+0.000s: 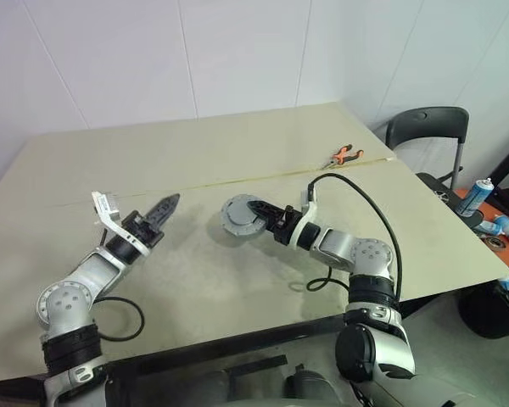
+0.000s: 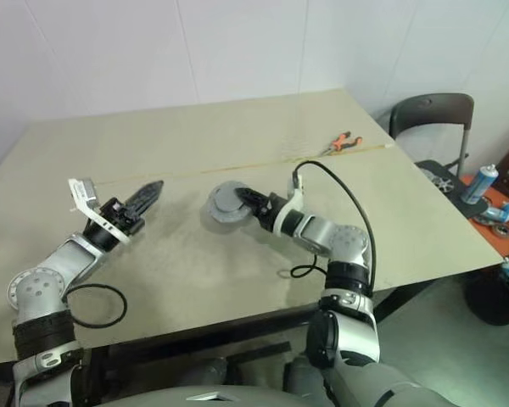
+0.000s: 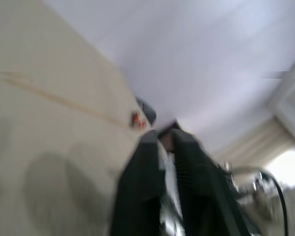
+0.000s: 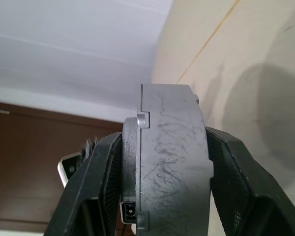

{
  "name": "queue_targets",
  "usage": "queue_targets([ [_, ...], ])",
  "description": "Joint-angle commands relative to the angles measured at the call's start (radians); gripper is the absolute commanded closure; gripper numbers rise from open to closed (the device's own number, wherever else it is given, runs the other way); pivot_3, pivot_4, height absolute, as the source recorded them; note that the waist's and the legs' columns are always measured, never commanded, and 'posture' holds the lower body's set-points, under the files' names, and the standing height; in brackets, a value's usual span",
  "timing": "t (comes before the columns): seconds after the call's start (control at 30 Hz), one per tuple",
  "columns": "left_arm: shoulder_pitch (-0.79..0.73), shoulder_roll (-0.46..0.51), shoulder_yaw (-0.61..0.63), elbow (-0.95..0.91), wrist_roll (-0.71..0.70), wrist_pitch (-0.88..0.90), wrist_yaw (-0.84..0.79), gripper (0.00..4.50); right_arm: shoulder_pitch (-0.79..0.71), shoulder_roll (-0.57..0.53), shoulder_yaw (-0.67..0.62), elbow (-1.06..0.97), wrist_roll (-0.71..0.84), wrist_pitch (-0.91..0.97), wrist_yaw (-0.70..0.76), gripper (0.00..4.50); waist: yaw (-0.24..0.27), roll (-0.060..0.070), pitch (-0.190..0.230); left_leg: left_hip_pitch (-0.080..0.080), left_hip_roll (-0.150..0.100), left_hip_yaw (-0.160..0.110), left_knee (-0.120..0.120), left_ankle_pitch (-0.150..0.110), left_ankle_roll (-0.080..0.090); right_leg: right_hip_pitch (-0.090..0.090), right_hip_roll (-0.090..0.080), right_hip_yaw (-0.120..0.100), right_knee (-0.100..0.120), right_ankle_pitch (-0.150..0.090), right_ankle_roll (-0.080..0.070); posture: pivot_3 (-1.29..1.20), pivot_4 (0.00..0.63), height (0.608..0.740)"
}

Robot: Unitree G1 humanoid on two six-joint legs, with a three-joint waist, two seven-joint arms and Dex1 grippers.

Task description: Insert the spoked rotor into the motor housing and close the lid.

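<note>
Above the desk, mid-span: motor housing point(image 1: 238, 217) held clear of the surface, gripped edge-on; its shadow falls on the desk beneath it
Housing, seen from right wrist: thick grey puck point(image 4: 171, 162), scuffed and scratched on the outer wall, a thinner stepped layer against one face with a small notch at the rim; whether that layer is the lid seated on it, cannot tell
Rotor: cannot be made out separately from the stack; may already be inside, judged only
Handling: looks like solid metal, so likely heavy for its size and fully stiff; smooth curved wall would slip if pinched lightly; flat faces are the sound place to clamp, as now; windings inside would be the fragile part, keep fingers off them
Right end effector point(image 1: 265, 219): clamped across the puck's two flat faces, one finger point(image 4: 234, 169) on each side, pointing roughly level toward the robot's left
Left end effector point(image 1: 163, 209): narrow, fingers nearly together with a slim gap, holding nothing; well apart from the housing, out to the robot's left
Desk point(image 1: 195, 153): pale, a seam line running across it
Far edge: orange-handled pliers point(image 1: 343, 156) lying near the seam
Beyond desk: dark chair point(image 1: 426, 125) on the robot's right
</note>
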Motion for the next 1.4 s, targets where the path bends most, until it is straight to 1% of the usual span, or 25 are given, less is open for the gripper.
queue_targets([
  [0.03, 0.004, -0.026, -0.017, -0.027, -0.029, -0.018, 0.017, 2.91, -0.088, 0.028, 0.008, -0.092, 0.093, 0.001, 0.012, 2.34, -0.001, 0.000, 0.000, 0.000, 0.000, 0.000, 0.000, 0.000, 0.000, 0.000, 0.000, 0.000, 0.000, 0.000, 0.000, 0.00, 0.000, 0.740],
  [0.27, 0.028, -0.072, -0.023, -0.053, -0.101, -0.019, 0.052, 0.44, -0.122, 0.032, 0.017, -0.089, 0.123, -0.004, -0.008, 2.34, -0.001, 0.000, 0.000, -0.001, 0.000, 0.000, -0.001, 0.001, 0.002, -0.001, 0.000, 0.000, 0.000, 0.000, 0.000, 0.00, 0.000, 0.740],
  [0.3, 0.031, -0.073, -0.024, -0.059, -0.118, -0.014, 0.056, 0.12, -0.122, 0.030, 0.019, -0.087, 0.125, -0.004, -0.008, 2.34, -0.001, 0.000, 0.000, -0.001, 0.000, 0.000, 0.000, 0.001, 0.002, -0.001, 0.000, 0.000, 0.000, 0.000, 0.000, 0.00, 0.000, 0.740],
  [0.33, 0.036, -0.070, -0.029, -0.074, -0.137, -0.002, 0.056, 0.05, -0.123, 0.027, 0.020, -0.084, 0.126, -0.005, -0.009, 2.34, -0.002, 0.000, 0.000, -0.001, 0.000, 0.000, 0.000, 0.001, 0.002, -0.001, 0.000, 0.000, 0.000, 0.000, 0.000, 0.00, 0.000, 0.740],
  [0.53, 0.026, -0.079, -0.064, -0.147, -0.248, 0.012, 0.131, 0.05, -0.128, 0.020, 0.034, -0.068, 0.117, -0.009, -0.008, 2.34, -0.001, 0.000, 0.000, -0.002, 0.000, 0.000, 0.000, 0.001, 0.002, -0.001, 0.000, 0.000, 0.000, 0.000, 0.000, 0.00, 0.000, 0.740],
  [0.63, 0.019, -0.099, -0.113, -0.155, -0.281, 0.012, 0.171, 0.05, -0.136, 0.020, 0.038, -0.061, 0.116, -0.014, -0.008, 2.34, -0.001, 0.000, 0.000, -0.002, 0.000, 0.000, 0.000, 0.002, 0.002, -0.001, 0.000, 0.000, 0.000, 0.000, 0.000, 0.00, 0.000, 0.740],
  [0.73, 0.015, -0.120, -0.170, -0.133, -0.263, 0.010, 0.176, 0.05, -0.143, 0.018, 0.040, -0.056, 0.118, -0.017, -0.009, 2.34, -0.001, 0.000, 0.000, -0.001, 0.000, 0.000, 0.001, 0.002, 0.003, -0.001, 0.000, 0.000, 0.000, 0.000, 0.000, 0.00, 0.000, 0.740],
  [0.8, 0.025, -0.125, -0.214, -0.119, -0.227, 0.016, 0.159, 0.05, -0.147, 0.018, 0.044, -0.054, 0.116, -0.020, -0.011, 2.34, -0.001, 0.000, 0.000, -0.001, 0.000, 0.000, 0.001, 0.002, 0.003, -0.001, 0.001, 0.000, 0.000, 0.000, 0.000, 0.00, 0.000, 0.740],
  [0.87, 0.032, -0.129, -0.231, -0.105, -0.211, 0.014, 0.148, 0.05, -0.148, 0.017, 0.048, -0.055, 0.117, -0.020, -0.013, 2.34, -0.001, 0.000, 0.000, -0.001, 0.000, 0.000, 0.001, 0.002, 0.003, -0.001, 0.001, 0.000, 0.000, 0.000, 0.000, 0.00, 0.000, 0.740],
  [1.17, 0.037, -0.109, -0.207, -0.056, -0.215, -0.028, 0.134, 0.05, -0.143, 0.011, 0.061, -0.061, 0.121, -0.014, -0.018, 2.34, 0.000, 0.000, 0.000, -0.001, 0.000, 0.000, 0.001, 0.003, 0.001, 0.000, 0.002, 0.000, 0.002, 0.000, 0.000, 0.00, 0.000, 0.740],
  [1.33, -0.003, -0.135, -0.201, 0.000, -0.196, -0.077, 0.143, 0.05, -0.141, 0.012, 0.070, -0.059, 0.118, -0.012, -0.019, 2.34, 0.002, 0.000, 0.000, -0.001, 0.000, 0.000, 0.003, 0.003, 0.001, 0.000, 0.002, 0.000, 0.001, 0.001, -0.001, 0.00, 0.000, 0.740],
  [1.4, -0.023, -0.157, -0.220, 0.009, -0.196, -0.075, 0.144, 0.05, -0.143, 0.009, 0.073, -0.056, 0.115, -0.013, -0.019, 2.34, 0.004, -0.001, 0.000, -0.001, 0.000, 0.000, 0.003, 0.003, 0.001, 0.000, 0.002, 0.000, 0.001, 0.001, -0.001, 0.00, 0.000, 0.740],
])
